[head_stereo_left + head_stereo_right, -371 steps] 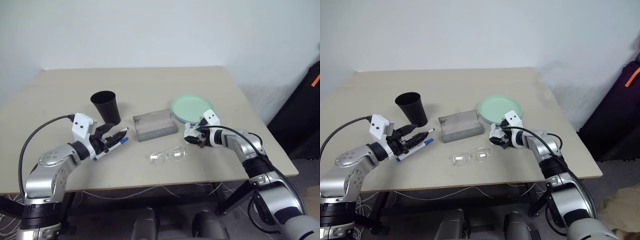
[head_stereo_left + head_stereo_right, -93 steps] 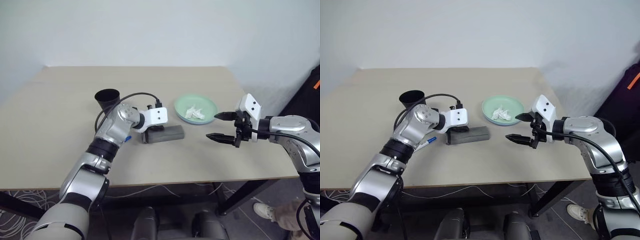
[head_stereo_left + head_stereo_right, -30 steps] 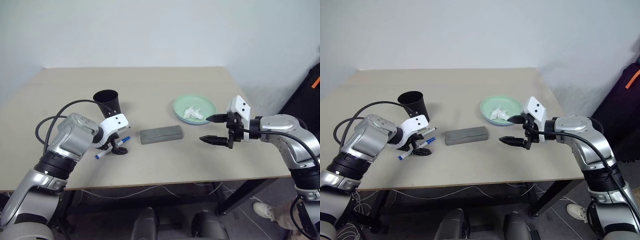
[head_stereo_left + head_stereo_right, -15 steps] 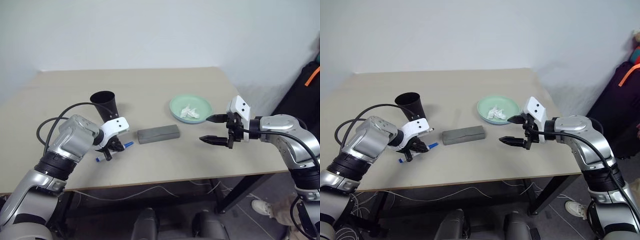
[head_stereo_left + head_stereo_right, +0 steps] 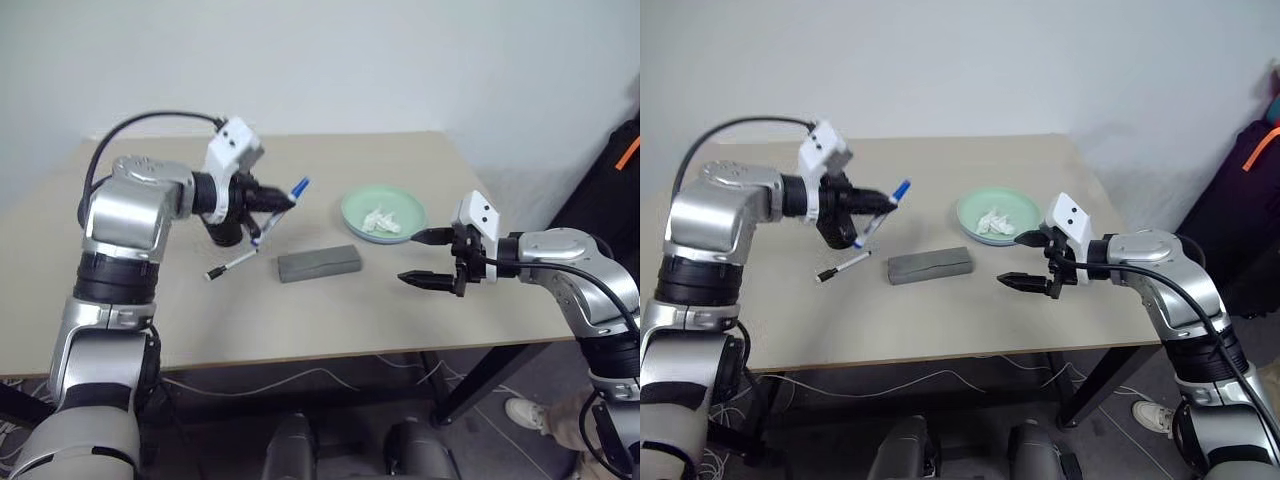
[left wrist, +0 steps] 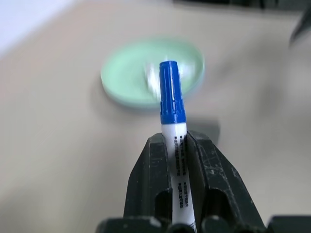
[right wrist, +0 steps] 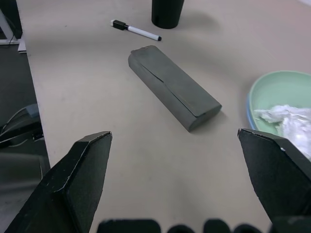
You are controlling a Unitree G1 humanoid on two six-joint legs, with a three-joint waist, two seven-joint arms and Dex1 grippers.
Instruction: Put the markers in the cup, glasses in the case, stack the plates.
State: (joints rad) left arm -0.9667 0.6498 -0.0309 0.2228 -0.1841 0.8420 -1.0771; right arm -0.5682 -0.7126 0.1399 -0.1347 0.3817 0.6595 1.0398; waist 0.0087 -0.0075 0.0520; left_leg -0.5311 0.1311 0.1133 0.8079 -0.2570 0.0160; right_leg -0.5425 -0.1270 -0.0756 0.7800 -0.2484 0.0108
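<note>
The closed grey case lies near the middle of the table and serves as landmark. The left gripper, raised above the table up and to the robot's left of the case, has its two black fingers pressed onto the blue-capped marker. The white barrel runs between the pads, and the blue cap juts past the fingertips toward the plate side. The black cup stands just behind and below this gripper, left of the case. The black-capped marker lies flat on the table, near the case's left end. The mint green plate, holding crumpled white tissue, sits beyond the case's right end. The right gripper hovers to the right of the case, its fingers spread wide and holding nothing.
</note>
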